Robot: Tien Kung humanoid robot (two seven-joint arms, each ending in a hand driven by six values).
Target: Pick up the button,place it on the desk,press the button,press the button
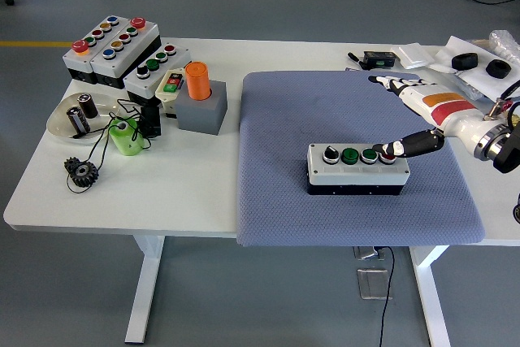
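Reaching in from the right edge, the robot's right hand (pixel 418 111) hovers over the blue-grey textured mat (pixel 349 152) that covers the right half of the white tabletop (pixel 122 193). Its white fingers (pixel 388 82) are spread out toward the far side and grip nothing, while the dark thumb (pixel 414 144) points down and left, its tip reaching past the red button at the right end of the grey rectangular button box (pixel 357 168) to the edge of the green button next to it; the view is too coarse to tell whether it actually touches. That box lies flat on the mat, near its middle, carrying a row of four controls on top. On the left part of the tabletop stand three more grey button boxes (pixel 122 50), an orange cylinder in a grey block (pixel 199 99), a clear dish (pixel 77 115), a green roll (pixel 126 137) and a small black gear (pixel 81 171).
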